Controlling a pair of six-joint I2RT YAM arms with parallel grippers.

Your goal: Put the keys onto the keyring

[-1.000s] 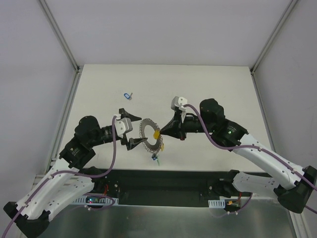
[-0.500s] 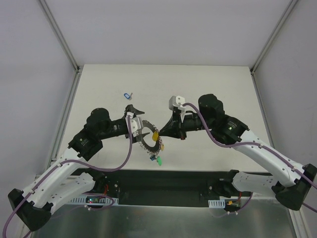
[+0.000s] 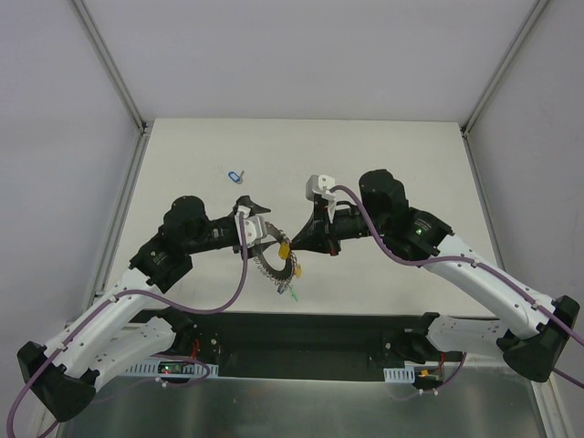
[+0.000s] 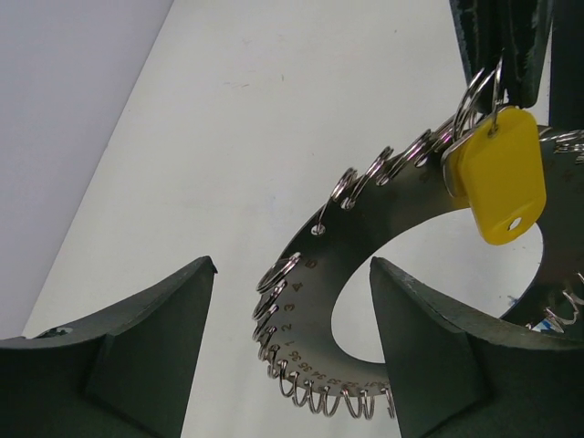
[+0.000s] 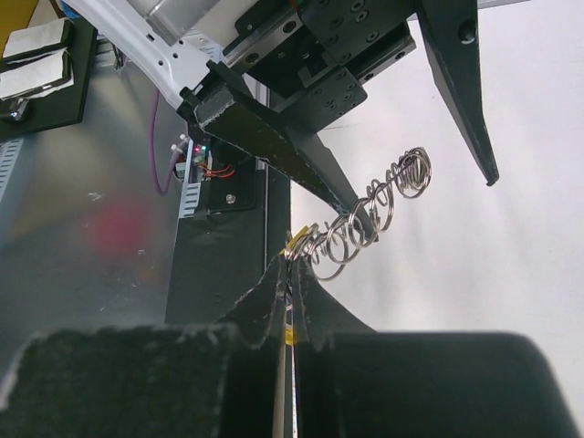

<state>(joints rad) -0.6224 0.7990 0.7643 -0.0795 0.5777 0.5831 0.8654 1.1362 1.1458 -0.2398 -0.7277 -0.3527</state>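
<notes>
The keyring (image 3: 270,260), a grey numbered disc edged with wire loops (image 5: 374,210), is held up off the table. My right gripper (image 3: 294,243) is shut on its edge beside the yellow-tagged key (image 4: 497,173), which hangs from a loop. In the right wrist view the jaws (image 5: 290,265) pinch the thin plate edge-on. My left gripper (image 4: 292,265) is open and straddles the keyring's (image 4: 365,214) rim, with gaps on both sides. A green-tagged key (image 3: 292,294) shows just below the ring. A blue-tagged key (image 3: 235,175) lies alone on the table, behind and slightly left of the ring.
The white table (image 3: 383,155) is walled by pale panels with metal posts at the back corners. The black base rail (image 3: 301,342) with cables runs along the near edge, just below the ring.
My left gripper has moved slightly right at the ring, its jaws now around the rim and somewhat narrower. The right gripper has shifted slightly left with the ring.
</notes>
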